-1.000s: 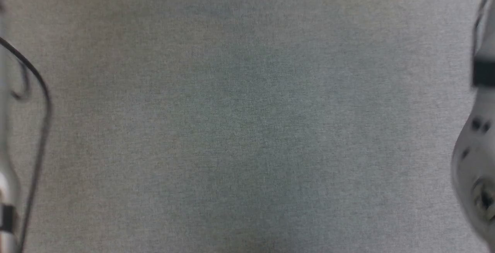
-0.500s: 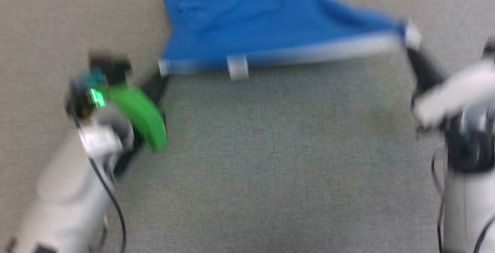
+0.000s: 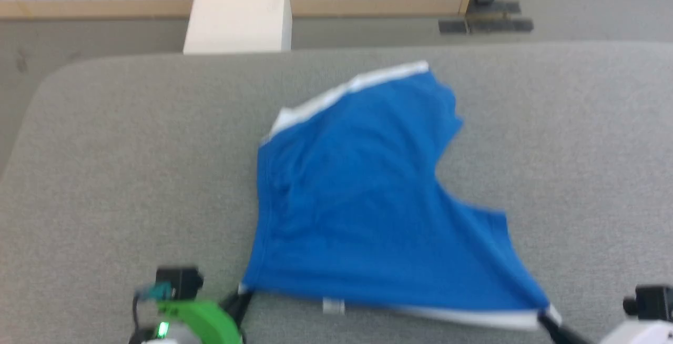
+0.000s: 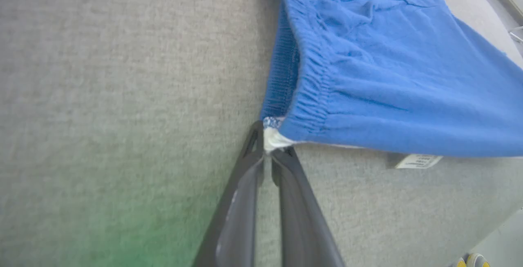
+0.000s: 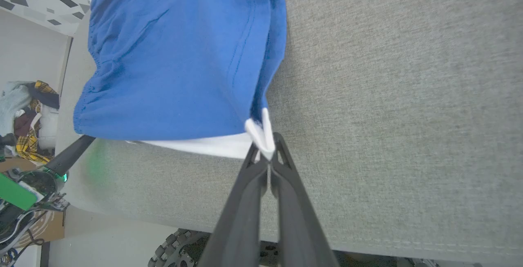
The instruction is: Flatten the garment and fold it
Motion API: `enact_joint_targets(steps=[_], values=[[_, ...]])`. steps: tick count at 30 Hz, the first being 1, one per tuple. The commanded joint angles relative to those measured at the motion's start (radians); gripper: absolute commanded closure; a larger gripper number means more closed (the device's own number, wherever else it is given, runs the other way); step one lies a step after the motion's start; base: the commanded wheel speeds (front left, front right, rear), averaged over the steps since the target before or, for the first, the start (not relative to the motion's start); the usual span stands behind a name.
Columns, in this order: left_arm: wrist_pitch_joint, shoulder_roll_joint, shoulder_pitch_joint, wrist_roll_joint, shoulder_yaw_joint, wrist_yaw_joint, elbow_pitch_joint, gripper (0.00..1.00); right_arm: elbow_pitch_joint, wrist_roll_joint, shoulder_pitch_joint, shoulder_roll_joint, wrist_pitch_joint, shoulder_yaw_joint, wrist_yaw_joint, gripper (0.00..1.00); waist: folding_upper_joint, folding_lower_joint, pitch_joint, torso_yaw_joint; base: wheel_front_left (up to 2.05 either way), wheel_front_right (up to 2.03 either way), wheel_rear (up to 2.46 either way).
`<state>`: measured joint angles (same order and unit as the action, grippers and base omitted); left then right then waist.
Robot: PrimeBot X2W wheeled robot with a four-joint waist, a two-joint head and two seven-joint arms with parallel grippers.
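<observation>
Corners of the blue shorts nearest the robot are each pinched by a gripper. The left gripper has its two dark fingers drawn together on a white scrap of trim at the end of the gathered blue band, with only a thin slit between them. The right gripper is closed tight on the folded white trim band at the opposite corner, and the fabric sticks up between its fingertips. The edge between the two grips runs nearly straight along the near side of the grey table. A small white tag hangs from that edge, closer to the left gripper. From there the shorts spread away across the middle of the table, with a curved notch on the right side and another white band at the far end. In the head view the blue surface shows a few soft creases near its left seam. Beyond the table's far edge stands a white block on the floor. A green part sits on the left wrist
</observation>
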<state>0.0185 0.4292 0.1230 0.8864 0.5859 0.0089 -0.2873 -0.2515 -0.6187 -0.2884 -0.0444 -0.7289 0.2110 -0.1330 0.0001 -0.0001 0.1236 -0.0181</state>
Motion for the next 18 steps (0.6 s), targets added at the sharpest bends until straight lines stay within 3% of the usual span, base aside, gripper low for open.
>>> enact_joint_targets(steps=[1, 6, 9, 14, 18], values=[[0.018, 0.038, -0.050, 0.022, -0.019, 0.035, 0.008, 1.00, -0.032, 0.003, -0.039, -0.006, -0.036, 0.017, 0.002, 1.00, -0.0001, 0.0001, -0.069, 0.000, 0.00, 0.00, 0.00], [0.111, 0.105, -0.176, 0.083, -0.044, 0.124, 0.135, 1.00, -0.121, -0.046, -0.172, -0.006, -0.187, 0.042, 0.002, 1.00, -0.0001, 0.0001, -0.095, 0.003, 0.00, 0.00, 0.00], [0.130, 0.126, -0.208, 0.122, -0.079, 0.159, 0.216, 1.00, -0.161, -0.075, -0.176, -0.006, -0.198, 0.065, 0.002, 1.00, -0.0001, 0.0001, -0.096, 0.005, 0.00, 0.00, 0.00], [0.127, 0.125, -0.192, 0.167, -0.133, 0.179, 0.310, 1.00, -0.133, -0.074, -0.027, -0.006, -0.163, 0.069, 0.002, 1.00, -0.0001, 0.0001, -0.080, -0.001, 0.00, 0.00, 0.00], [0.163, 0.130, -0.100, 0.157, -0.135, 0.178, 0.305, 1.00, -0.026, -0.041, 0.172, -0.006, -0.105, 0.065, 0.002, 1.00, -0.0001, 0.0001, -0.039, 0.005, 0.00, 0.00, 0.00]])
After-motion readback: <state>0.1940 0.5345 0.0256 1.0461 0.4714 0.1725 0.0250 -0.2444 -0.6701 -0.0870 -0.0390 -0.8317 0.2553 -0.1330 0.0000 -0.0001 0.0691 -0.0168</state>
